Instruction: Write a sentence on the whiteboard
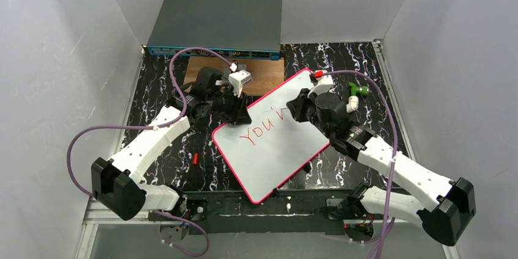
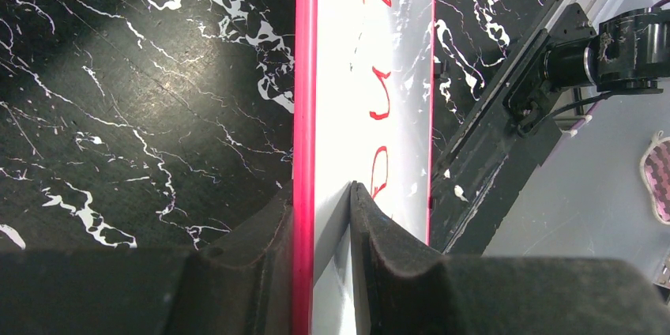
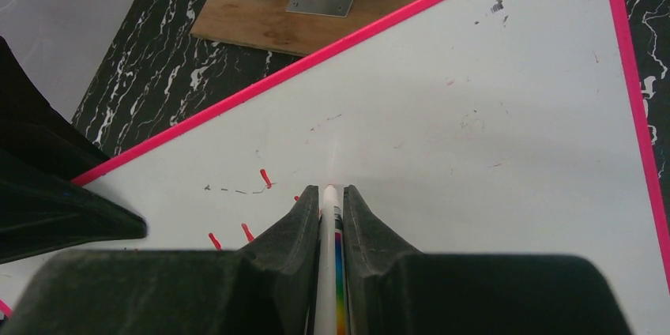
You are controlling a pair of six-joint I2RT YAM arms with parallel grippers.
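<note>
My right gripper (image 3: pixel 330 193) is clenched on a white marker (image 3: pixel 329 228) with a rainbow stripe down its barrel. The tip pokes out just past the fingertips and points down at the board; I cannot tell from the wrist view whether it is touching. My left gripper (image 2: pixel 320 193) is pinched onto the pink rim of the whiteboard (image 1: pixel 278 158), one finger on either face, steadying it. The board sits diagonally in the middle of the table, between the two arms, with red lettering (image 1: pixel 262 126) reading roughly "YOU'V" across its upper half. I judge the sentence barely begun, with plenty of white left below and to the right. To do the next letter well, I would press lightly and evenly, move the tip in short strokes and lift cleanly between them. The left pinch should be firm enough that the board cannot slide or pivot under the pen. The surface is glossy, so both ink and board may slip easily. Around it lies a black marbled tabletop (image 1: pixel 342 66), with a brown wooden board (image 1: pixel 269 76) carrying a metal bracket just behind. A grey switch box (image 1: pixel 217 24) stands against the white walls (image 1: pixel 61 57).
</note>
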